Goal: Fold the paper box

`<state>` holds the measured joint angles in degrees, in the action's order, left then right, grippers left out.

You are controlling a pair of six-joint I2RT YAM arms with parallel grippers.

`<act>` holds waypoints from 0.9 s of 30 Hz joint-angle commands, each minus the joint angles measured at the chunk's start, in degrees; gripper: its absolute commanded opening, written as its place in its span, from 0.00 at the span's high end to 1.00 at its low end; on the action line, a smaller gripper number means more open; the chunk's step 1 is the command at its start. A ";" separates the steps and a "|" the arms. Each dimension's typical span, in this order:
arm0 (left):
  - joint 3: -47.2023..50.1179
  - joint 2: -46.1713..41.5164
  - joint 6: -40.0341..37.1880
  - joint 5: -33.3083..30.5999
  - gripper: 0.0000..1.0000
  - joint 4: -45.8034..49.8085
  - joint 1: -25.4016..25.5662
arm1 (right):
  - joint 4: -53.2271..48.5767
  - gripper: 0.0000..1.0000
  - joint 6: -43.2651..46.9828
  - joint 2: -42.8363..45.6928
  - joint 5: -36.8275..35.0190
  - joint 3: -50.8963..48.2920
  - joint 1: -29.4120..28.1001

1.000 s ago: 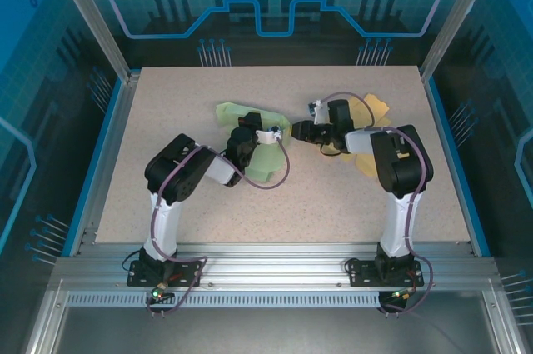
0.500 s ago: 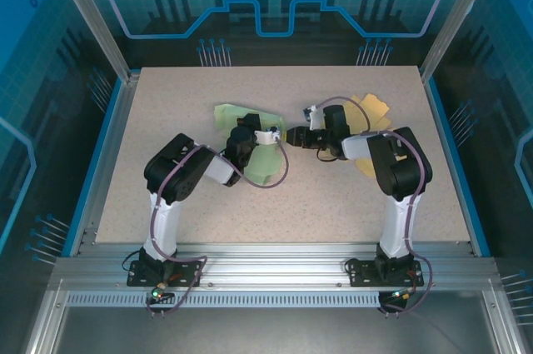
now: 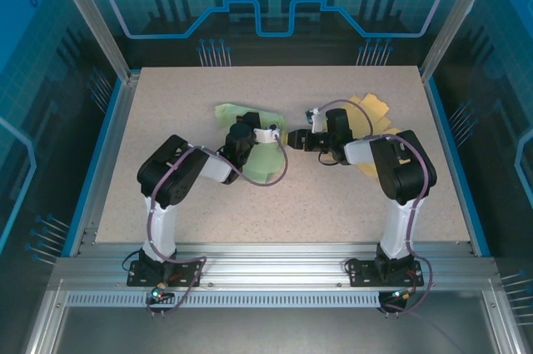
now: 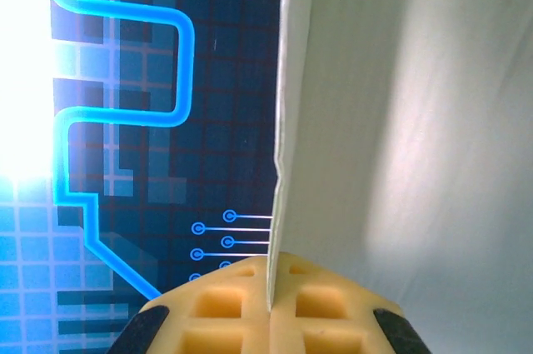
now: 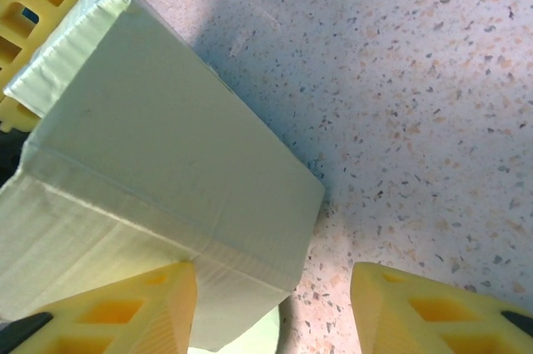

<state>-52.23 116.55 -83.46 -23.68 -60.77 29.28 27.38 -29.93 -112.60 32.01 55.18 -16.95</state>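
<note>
A pale green paper box (image 3: 254,150) lies partly folded at the table's middle. My left gripper (image 3: 265,133) is shut on one raised panel of the paper box (image 4: 400,137), whose edge runs down between the yellow pads (image 4: 225,308). My right gripper (image 3: 293,137) faces it from the right and is open. In the right wrist view a folded corner of the paper box (image 5: 166,171) reaches between its yellow fingers (image 5: 125,308), lying against the left one and well apart from the right one.
A yellow paper sheet (image 3: 371,112) lies under and behind the right arm at the back right. Speckled table (image 3: 333,196) stretches in front of both arms. Blue frame rails border the table on the left and right.
My right gripper has moved slightly toward the front of the table. The left arm has shifted slightly, keeping its hold on the panel.
</note>
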 commanded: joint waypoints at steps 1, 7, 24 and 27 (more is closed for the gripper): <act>0.34 -2.74 2.27 2.48 1.00 2.07 -0.24 | 3.12 0.46 0.90 1.43 1.46 -0.61 -1.34; 0.02 -3.08 2.40 2.26 1.00 3.38 -0.19 | 3.74 0.44 1.13 1.41 1.88 -1.03 -1.95; -1.39 -3.52 3.72 2.51 1.00 5.75 -0.24 | 4.05 0.43 3.28 4.72 2.63 -4.46 -2.12; -1.17 -4.19 4.65 2.93 1.00 6.60 -0.23 | 4.00 0.42 3.22 3.42 2.23 -3.75 -2.33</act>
<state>-52.38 114.72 -81.93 -22.61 -55.57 29.23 30.09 -27.97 -109.47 33.50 51.35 -18.11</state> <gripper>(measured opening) 0.055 0.574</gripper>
